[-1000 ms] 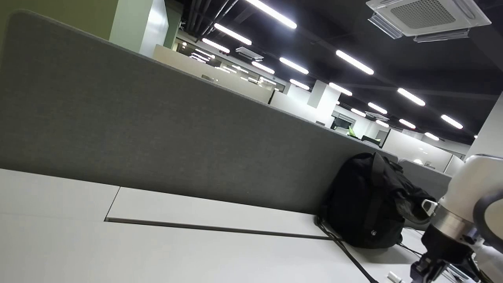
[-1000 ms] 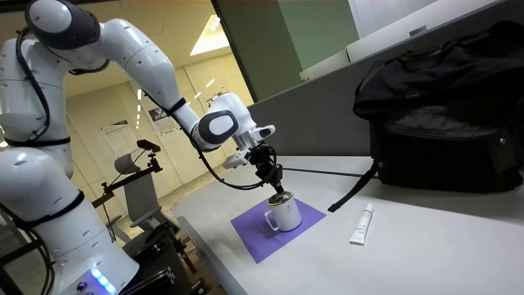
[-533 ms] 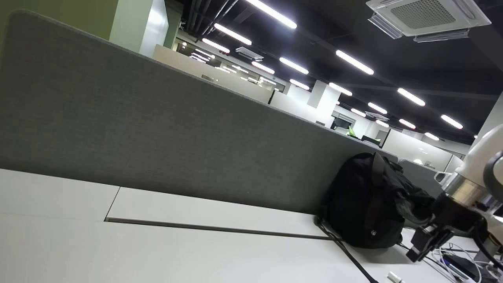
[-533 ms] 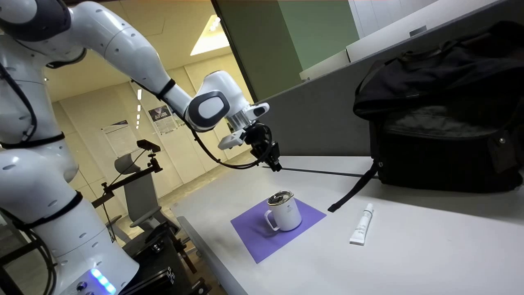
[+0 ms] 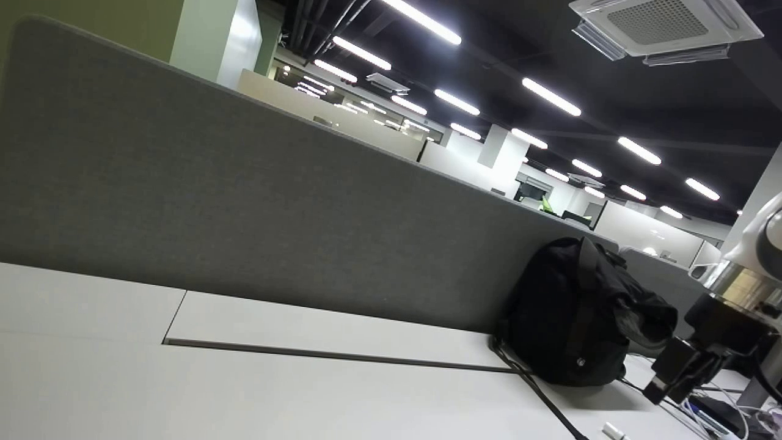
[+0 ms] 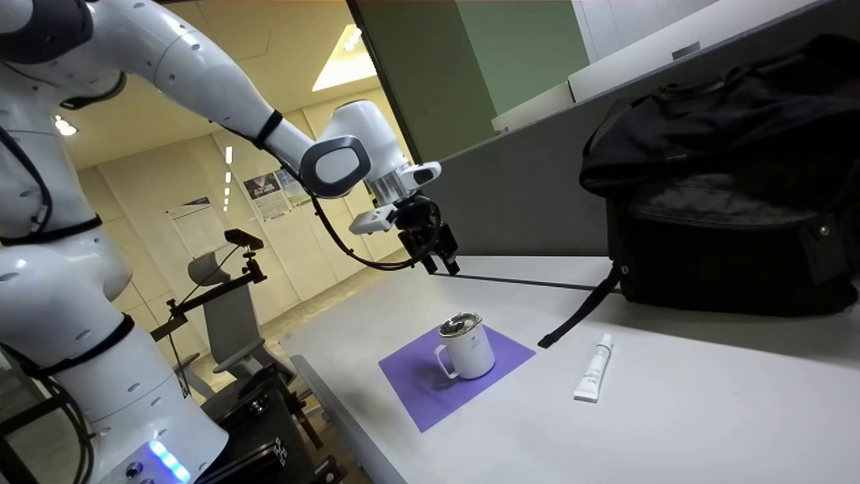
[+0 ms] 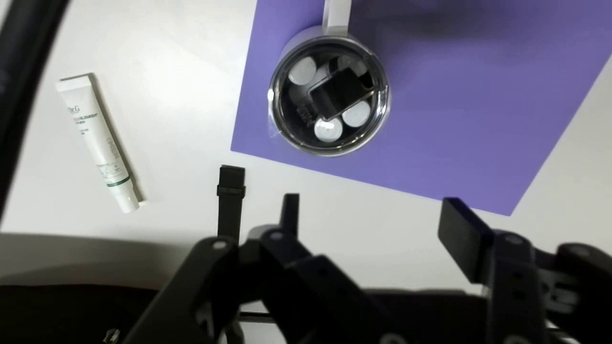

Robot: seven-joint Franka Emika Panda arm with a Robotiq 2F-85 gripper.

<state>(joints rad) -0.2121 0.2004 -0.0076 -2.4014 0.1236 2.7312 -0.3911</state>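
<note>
Jaws wide and holding nothing, the tool (image 7: 372,217) hangs above the surface (image 6: 705,423), apart from the white mug (image 6: 474,356), upright on the purple sheet (image 6: 415,396) near one edge, with a gap between that edge and the white tube (image 6: 594,370)

I get harsh glare from ceiling tubes (image 5: 421,22); in the wrist view the mug lid (image 7: 331,98) glints, fingers (image 7: 464,239) perhaps blurred.

From here the mug (image 6: 470,355) stands on the sheet (image 6: 428,403), left on the table (image 6: 678,423) — the tube (image 6: 594,371) lies to their right, the backpack (image 6: 725,202) far right before the partition (image 6: 524,208), the gripper (image 6: 442,268) above the table beyond the mug.
</note>
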